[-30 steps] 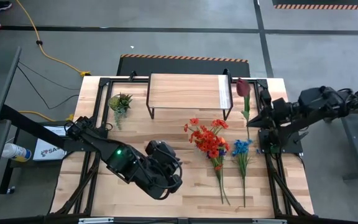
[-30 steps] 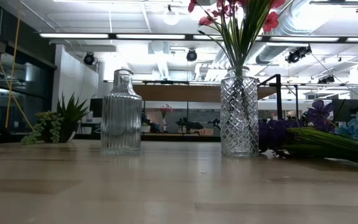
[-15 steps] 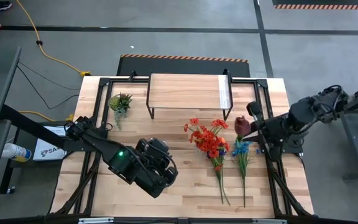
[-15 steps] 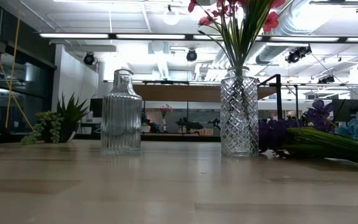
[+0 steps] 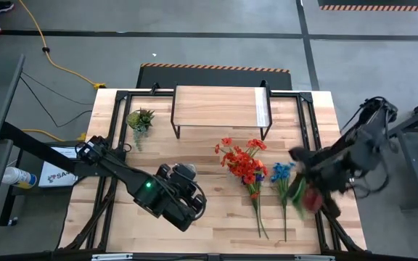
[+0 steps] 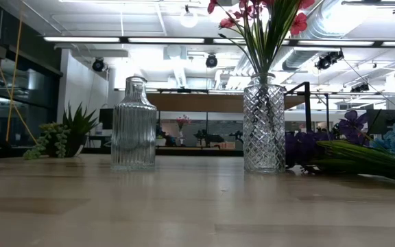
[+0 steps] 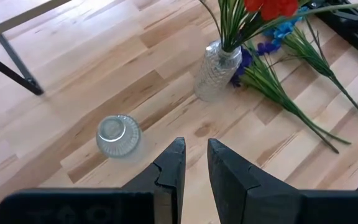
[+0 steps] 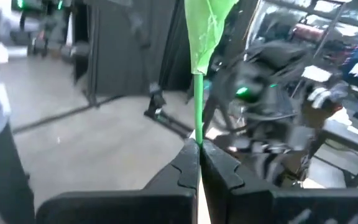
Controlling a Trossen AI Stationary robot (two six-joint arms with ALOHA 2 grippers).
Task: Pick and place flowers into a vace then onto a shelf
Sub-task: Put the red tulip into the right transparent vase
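Red flower | right gripper clamps stem | over table's right side

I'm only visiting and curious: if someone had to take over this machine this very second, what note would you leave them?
Right pincer: shut on a green flower stem, over the table's right side; its dark red bloom shows blurred there.
Left pincer: slightly open, empty, above the table in front of the ribbed glass bottle.
Done: red flowers already stand in the cut-glass vase.
Left: blue flowers and purple flowers lie on the table by that vase. The shelf at the table's far side holds nothing yet.
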